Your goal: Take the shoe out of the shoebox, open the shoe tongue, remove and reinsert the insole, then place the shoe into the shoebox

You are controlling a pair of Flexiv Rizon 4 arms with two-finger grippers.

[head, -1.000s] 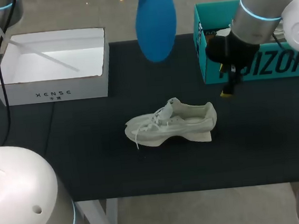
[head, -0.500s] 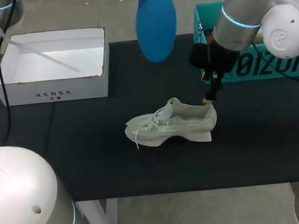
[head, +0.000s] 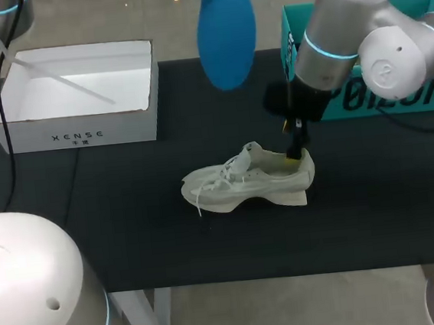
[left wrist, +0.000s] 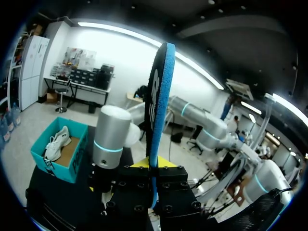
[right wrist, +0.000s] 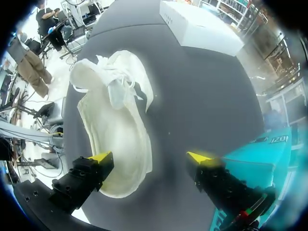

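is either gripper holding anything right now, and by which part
The left gripper holds the blue insole by one end. The right gripper holds nothing; it is open at the heel of the white shoe.

A black-topped table [head: 130, 217] spread across the work area, its near edge running left to right above a pale leg [head: 151, 318]. At its far left stood a white cardboard box [head: 80, 133], open-topped, with small dark print on its near wall. At the far right, a spare pale shoe [left wrist: 57, 142] lay inside the teal box [left wrist: 53, 166], well apart from the white cardboard box.
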